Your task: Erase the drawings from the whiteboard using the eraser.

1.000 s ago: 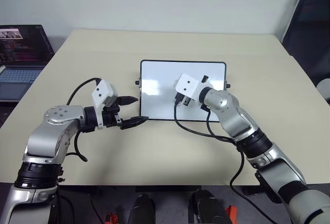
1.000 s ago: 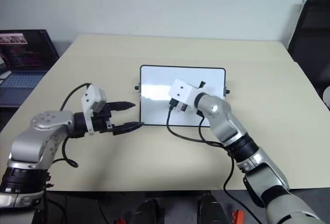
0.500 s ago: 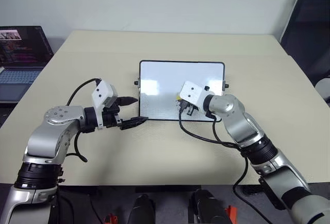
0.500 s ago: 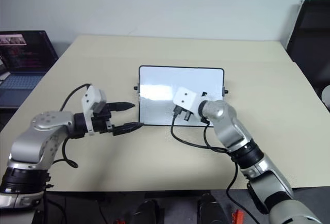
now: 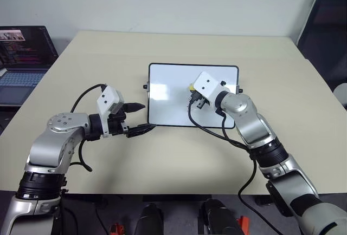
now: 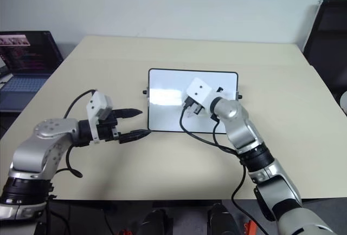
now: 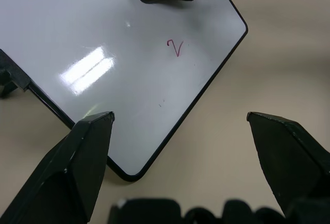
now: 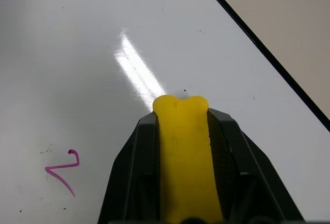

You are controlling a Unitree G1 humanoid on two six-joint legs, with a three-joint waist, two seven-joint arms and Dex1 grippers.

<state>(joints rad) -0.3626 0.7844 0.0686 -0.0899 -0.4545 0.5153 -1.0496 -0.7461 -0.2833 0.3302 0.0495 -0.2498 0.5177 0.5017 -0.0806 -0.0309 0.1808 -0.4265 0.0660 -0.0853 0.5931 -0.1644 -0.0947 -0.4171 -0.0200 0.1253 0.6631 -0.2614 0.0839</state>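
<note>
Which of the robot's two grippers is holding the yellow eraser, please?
The right gripper is, shut on the eraser over the whiteboard. The left gripper stands open and empty beside the board's edge.

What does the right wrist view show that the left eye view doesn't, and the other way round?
Only the right wrist view: a reddish "2" mark left on the board, and the right gripper's fingers clamped on the yellow eraser. Only the left eye view: the open left gripper, the laptop, the beige table. Both: the whiteboard and the eraser above it.
</note>
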